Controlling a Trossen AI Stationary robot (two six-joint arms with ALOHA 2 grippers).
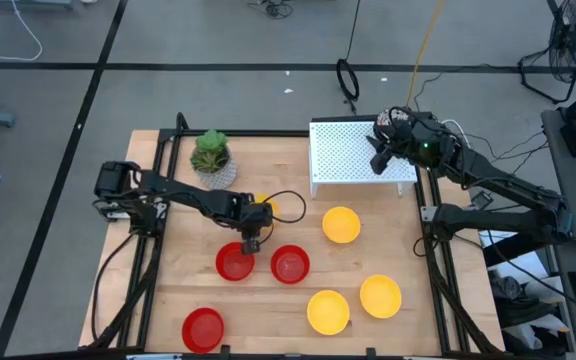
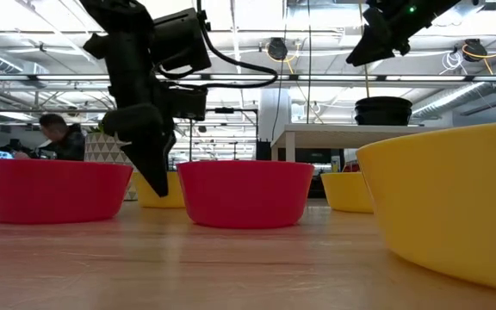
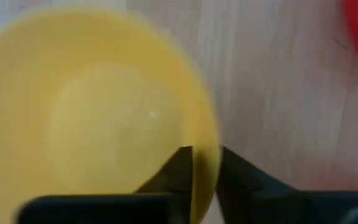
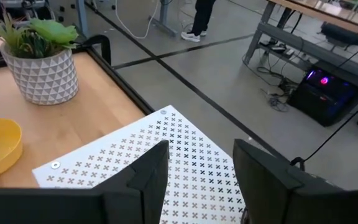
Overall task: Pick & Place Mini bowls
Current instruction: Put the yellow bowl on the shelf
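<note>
Fingers of the left gripper (image 3: 205,180) pinch the rim of a yellow bowl (image 3: 98,112), one finger inside the wall and one outside, near the middle of the worktop (image 1: 168,300). In the high view that bowl is mostly hidden under the left gripper (image 1: 251,238), just beside the plant (image 1: 211,158) in its patterned pot.

Two red bowls (image 1: 234,262) (image 1: 290,264) sit side by side just in front of that gripper, and a third red bowl (image 1: 203,328) lies near the front left corner. Another yellow bowl (image 1: 341,224) rests in front of the white perforated stand (image 1: 343,152); two more (image 1: 328,311) (image 1: 380,296) sit near the front right corner, close together.

The right gripper (image 4: 194,171) hangs above the stand at the back right, its fingers partly open and holding nothing.

A person (image 2: 58,138) shows in the room beyond the worktop in the low view.
</note>
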